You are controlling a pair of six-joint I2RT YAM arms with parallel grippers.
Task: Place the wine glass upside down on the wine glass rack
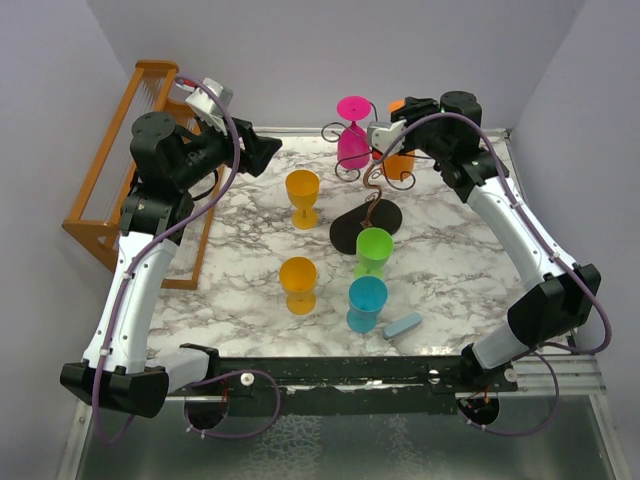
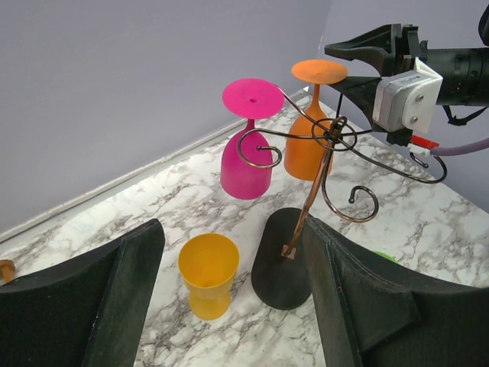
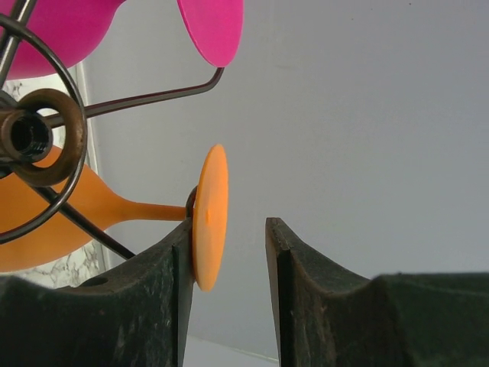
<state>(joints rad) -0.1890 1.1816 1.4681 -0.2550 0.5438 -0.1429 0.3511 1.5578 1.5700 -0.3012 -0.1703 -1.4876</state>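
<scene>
The wine glass rack [image 1: 372,190] is a dark wire tree on a flat black oval base [image 2: 279,264] in the middle of the table. A pink wine glass [image 1: 352,140] and an orange wine glass [image 1: 400,163] hang upside down on its arms; both also show in the left wrist view, pink [image 2: 247,164] and orange [image 2: 307,149]. My right gripper [image 3: 229,252] is open around the orange glass's foot [image 3: 208,218]. The foot touches one finger [image 3: 157,298] and stands apart from the other. My left gripper [image 2: 237,306] is open and empty, held above the table left of the rack.
On the table stand two upright orange glasses [image 1: 302,195] [image 1: 298,283], a green glass [image 1: 373,250], a blue glass [image 1: 366,303] and a small light-blue piece [image 1: 403,325]. A large orange-brown wooden rack [image 1: 120,185] stands at the left edge. Walls close the back and sides.
</scene>
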